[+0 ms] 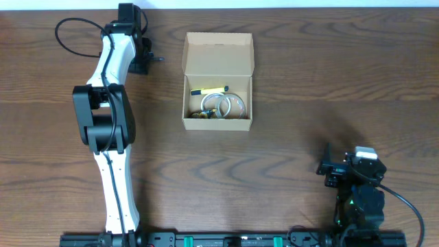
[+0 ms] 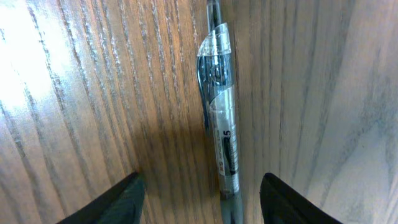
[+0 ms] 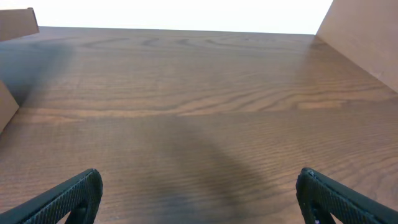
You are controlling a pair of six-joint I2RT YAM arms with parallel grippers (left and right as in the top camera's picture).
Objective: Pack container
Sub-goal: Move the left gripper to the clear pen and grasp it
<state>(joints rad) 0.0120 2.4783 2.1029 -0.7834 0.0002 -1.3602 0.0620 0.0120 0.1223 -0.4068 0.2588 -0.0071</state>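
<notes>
Box [image 1: 217, 124] open with a yellow pen [image 1: 209, 90] and tape rolls [image 1: 221, 104] inside, left jaws spread over a clear pen [image 2: 221, 112], right jaws spread empty.

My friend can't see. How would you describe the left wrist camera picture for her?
A clear plastic pen lies on the brown wooden table, running up and down the picture. The left gripper is open, its two black fingertips at the bottom, one on each side of the pen, not touching it.

Table [image 1: 309, 82]: dark brown, wood-grained. Box [image 1: 218, 48]: plain tan. Pen [image 2: 221, 112], ahead of left gripper [image 2: 202, 202]: clear over dark grey. Fingers [image 2: 118, 202]: black.
</notes>
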